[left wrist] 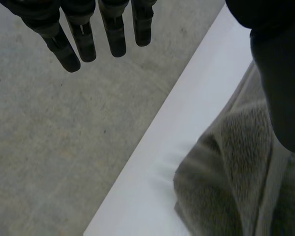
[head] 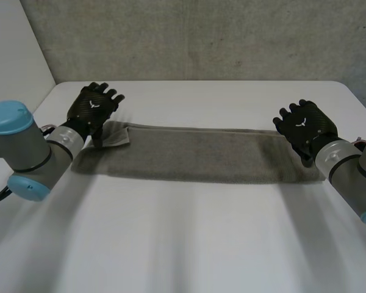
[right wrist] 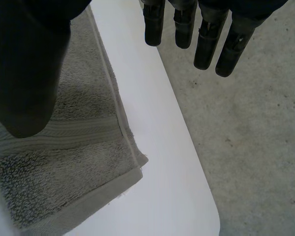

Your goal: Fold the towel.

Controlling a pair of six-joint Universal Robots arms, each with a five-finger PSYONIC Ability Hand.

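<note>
Head view: the towel lies on the table as a long flat strip, with the left hand over one end and the right hand over the other.
Left wrist view: fingers straight, holding nothing; a rumpled towel corner sits under the thumb.
Right wrist view: fingers straight, released; a neat hemmed corner lies beneath the thumb.
Handling: likely soft, light and limp, so it will sag when lifted; pinch it at the end corners.

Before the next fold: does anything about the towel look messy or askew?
Yes. The towel is rumpled at the end by the left hand, with a flap turned over on itself, so that end looks uneven. The end by the right hand lies flat and square.
</note>
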